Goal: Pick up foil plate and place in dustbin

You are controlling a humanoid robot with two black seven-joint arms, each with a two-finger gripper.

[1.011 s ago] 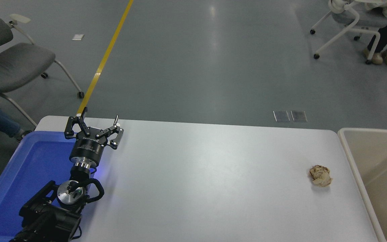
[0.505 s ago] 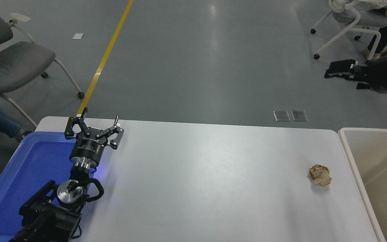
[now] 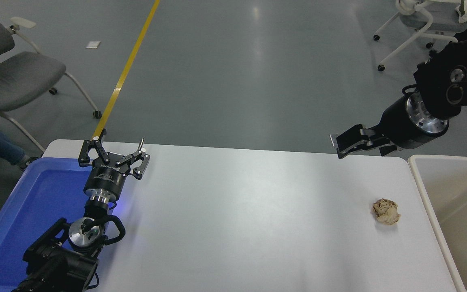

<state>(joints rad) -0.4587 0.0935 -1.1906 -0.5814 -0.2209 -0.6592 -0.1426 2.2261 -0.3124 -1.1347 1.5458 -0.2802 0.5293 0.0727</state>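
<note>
The foil plate lies crumpled on the table near the dustbin. The dustbin, beige with a thick pale rim, stands at the table's right edge and is cut off by the picture. My right gripper hangs over the table's far edge, left of the dustbin's far corner, pointing left, with nothing seen in it. I see it side-on and cannot tell how it stands. My left gripper is open and empty, parked at the far left over the rim of the blue tray.
The small crumpled brown foil plate lies on the white table near the dustbin. A blue plastic tray sits at the left under my left arm. Chairs stand on the floor beyond the table.
My right arm has come in from the upper right and moved down and left to the table's far edge. The left arm and the foil plate have not moved.
</note>
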